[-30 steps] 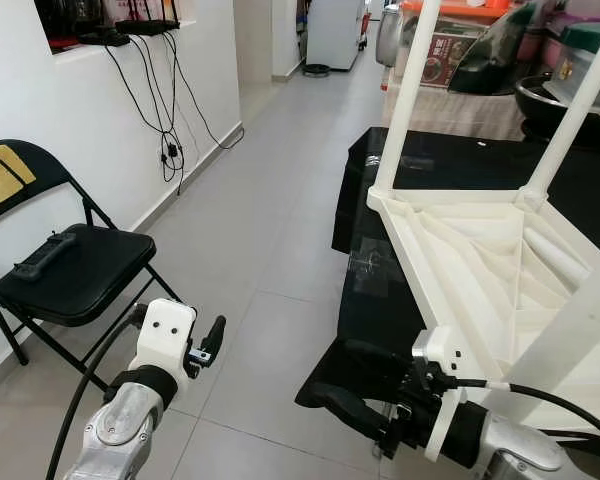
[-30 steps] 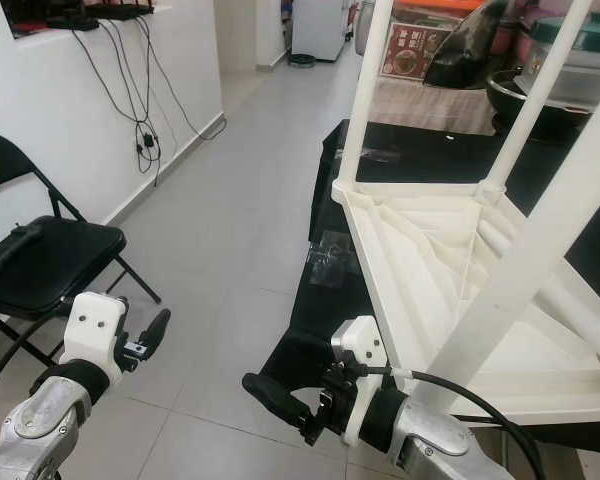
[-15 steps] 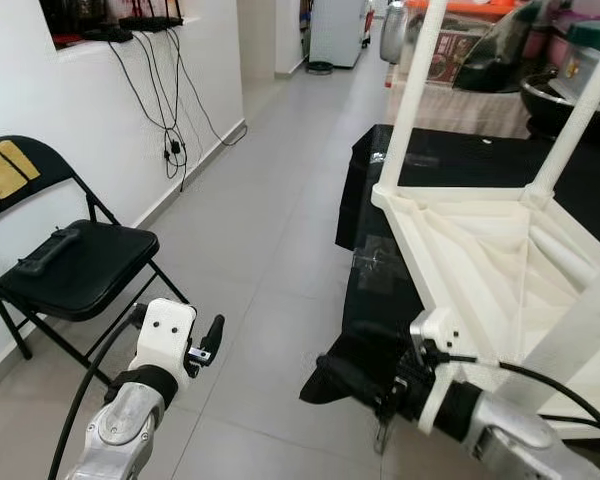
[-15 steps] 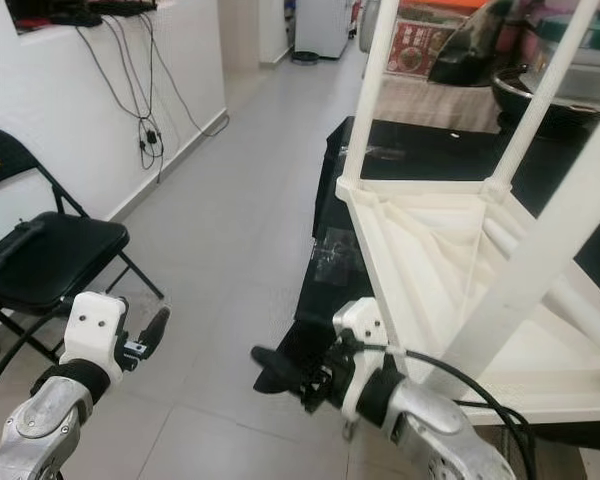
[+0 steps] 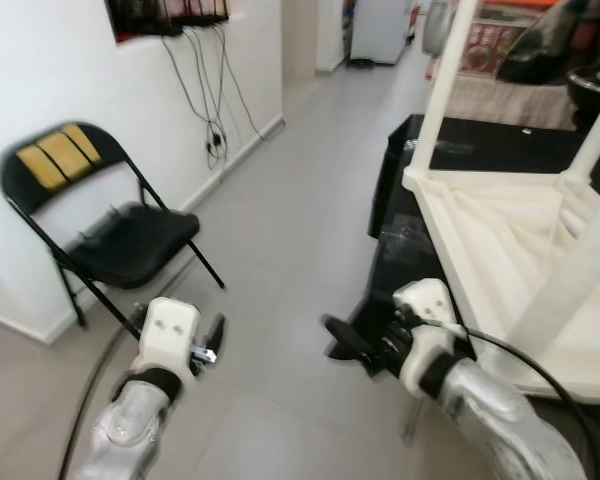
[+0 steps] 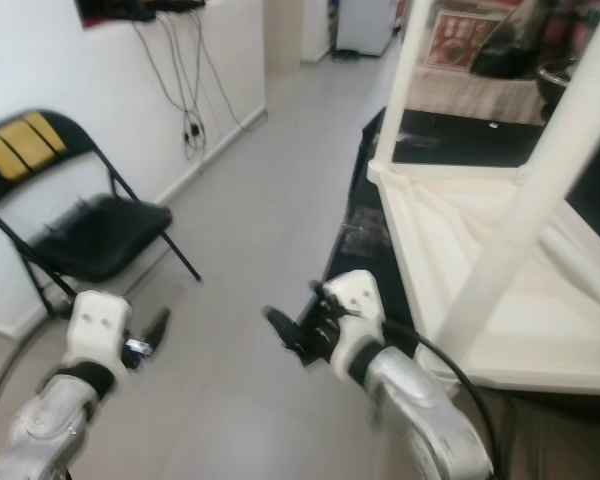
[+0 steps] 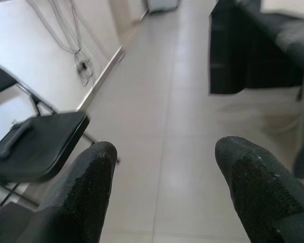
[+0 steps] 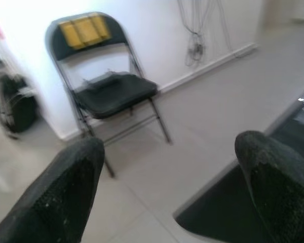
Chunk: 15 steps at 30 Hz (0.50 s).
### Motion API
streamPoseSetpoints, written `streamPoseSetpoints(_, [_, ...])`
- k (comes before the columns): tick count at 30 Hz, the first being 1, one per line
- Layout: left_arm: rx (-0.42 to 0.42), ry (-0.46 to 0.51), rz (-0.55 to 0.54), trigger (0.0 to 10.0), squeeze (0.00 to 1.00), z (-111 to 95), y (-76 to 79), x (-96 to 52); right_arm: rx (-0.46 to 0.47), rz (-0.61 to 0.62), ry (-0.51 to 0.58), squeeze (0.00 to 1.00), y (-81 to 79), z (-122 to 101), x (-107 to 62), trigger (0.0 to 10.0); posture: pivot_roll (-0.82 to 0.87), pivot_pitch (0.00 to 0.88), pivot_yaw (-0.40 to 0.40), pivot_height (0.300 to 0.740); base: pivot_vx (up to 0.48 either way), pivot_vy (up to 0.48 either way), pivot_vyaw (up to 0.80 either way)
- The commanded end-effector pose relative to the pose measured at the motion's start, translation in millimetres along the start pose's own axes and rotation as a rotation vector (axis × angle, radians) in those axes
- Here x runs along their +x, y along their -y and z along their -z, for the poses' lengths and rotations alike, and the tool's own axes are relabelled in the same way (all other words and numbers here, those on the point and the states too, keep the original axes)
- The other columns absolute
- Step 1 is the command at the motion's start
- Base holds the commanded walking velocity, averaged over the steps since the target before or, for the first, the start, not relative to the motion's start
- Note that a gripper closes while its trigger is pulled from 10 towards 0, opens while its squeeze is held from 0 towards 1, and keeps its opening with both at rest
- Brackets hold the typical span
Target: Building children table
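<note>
nearest the camera, the left gripper (image 5: 212,338) hangs low over the bare floor (image 5: 280,250), its two black fingers (image 7: 86,187) spread well apart with nothing between them. the right gripper (image 5: 345,340) is raised a little ahead of it, just beside the near corner of the table (image 5: 500,250), fingers likewise wide apart and empty; through the gap its wrist camera looks at the chair (image 8: 109,91) and not at any table part.

the table is the white plastic one lying upside down on the robot's right, its ribbed underside up and resting on a black cloth (image 5: 390,250) over some low support. white legs (image 5: 448,70) already stand up from at least three corners; the near one (image 6: 540,170) crosses the right eye view. whether every leg is seated fully, i cannot tell.

further off to the left a black folding chair (image 5: 130,235) with yellow stripes on its back stands against the wall (image 5: 50,120), cables (image 5: 215,70) hanging above it. beyond, the corridor runs to a white appliance (image 5: 378,25), and kitchen things sit blurred behind the table.

my reading: the assembly looks far along, and this is a pause between steps, hands free, with the robot facing partly away from the work. the next move likely calls for turning back toward the table, then either checking or pressing home a leg, or getting both grippers on the frame to turn it upright. the legs are long and light, so a grip near the corner joints would be safer than one out on a leg.
</note>
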State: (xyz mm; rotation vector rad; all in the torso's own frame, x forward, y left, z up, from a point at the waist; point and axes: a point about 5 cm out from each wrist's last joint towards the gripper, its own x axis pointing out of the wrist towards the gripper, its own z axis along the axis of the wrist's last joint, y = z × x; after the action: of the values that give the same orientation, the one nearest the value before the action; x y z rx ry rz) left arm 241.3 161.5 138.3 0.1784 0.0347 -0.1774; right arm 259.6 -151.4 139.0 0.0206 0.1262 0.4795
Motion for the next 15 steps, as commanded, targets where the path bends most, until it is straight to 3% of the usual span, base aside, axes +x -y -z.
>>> streamPoseSetpoints(1, [0.008, -0.009, 0.019, 10.0, 0.0, 5, 2.4, -1.9, -0.034, 0.076, -0.005, 0.0, 7.3, 0, 5.4, 10.0, -0.04, 0.04, -0.048, 0.74, 0.0, 0.0, 0.0])
streamPoseSetpoints(10, [-0.012, 0.005, 0.02, 10.0, 0.0, 4, 5.2, -3.6, -0.041, 0.058, -0.028, 0.0, 3.8, 5, 7.3, 10.0, -0.05, 0.039, -0.052, 0.74, 0.0, 0.0, -0.71])
streamPoseSetpoints(15, [-0.021, 0.013, 0.026, 10.0, 0.0, 3, 7.6, -3.0, -0.058, -0.031, -0.005, 0.0, -3.8, 3, 8.9, 10.0, -0.05, 0.037, -0.053, 0.74, 0.0, 0.0, -0.8])
